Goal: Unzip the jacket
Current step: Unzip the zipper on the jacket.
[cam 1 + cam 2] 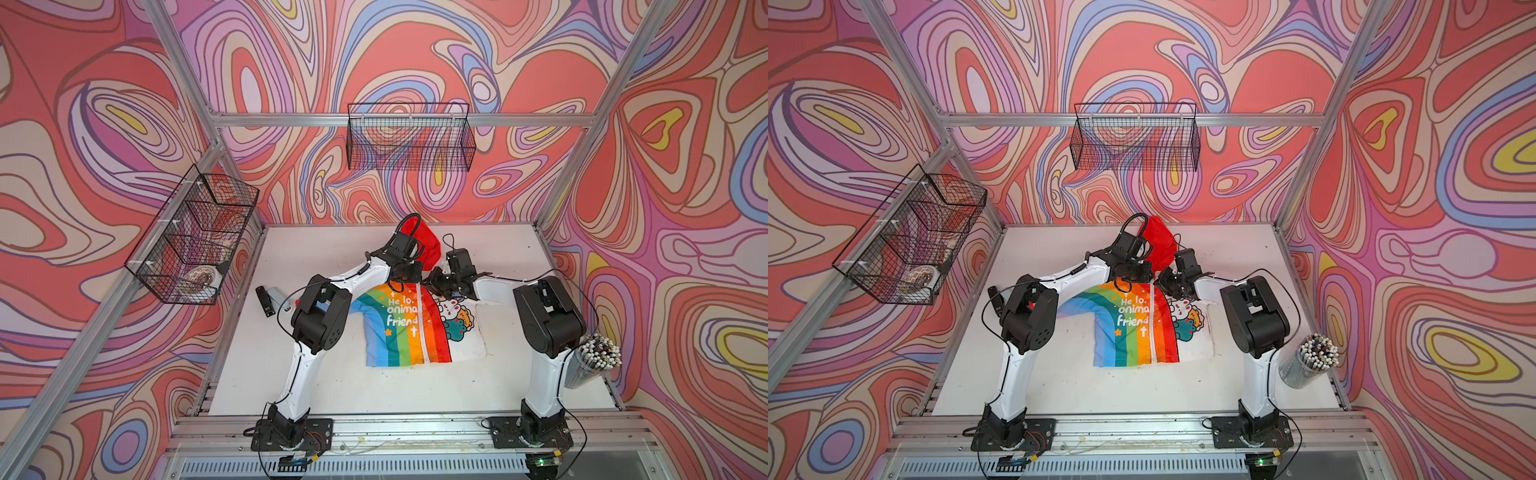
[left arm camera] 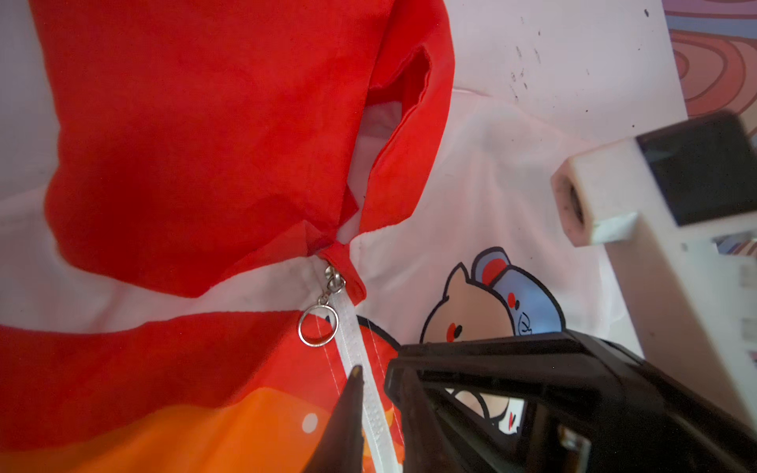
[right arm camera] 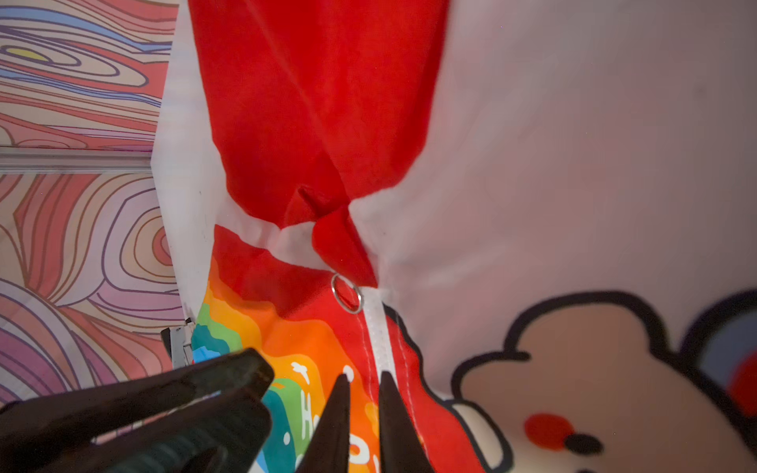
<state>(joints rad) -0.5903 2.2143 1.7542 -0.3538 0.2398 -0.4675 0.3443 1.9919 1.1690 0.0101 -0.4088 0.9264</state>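
1. The jacket (image 1: 415, 328) lies flat in the middle of the desk (image 1: 324, 374). Its red hood (image 1: 428, 245) points to the far edge and its bottom to the near edge.
2. Its white zipper (image 1: 423, 328) runs in a line from the far edge to the near edge. It looks closed all the way.
3. The little ring (image 2: 318, 327) I must pull sits at the hood end, just past both sets of jaws.
4. The right jaws stand a thin gap apart over the zipper, pinching nothing I can see.
5. The left jaws are close beside them. They too stand a thin gap apart.
6. I think the right arm (image 1: 548, 320) is lined up better.
7. Only the wrist views show the ring. In both top views I cannot make it out.
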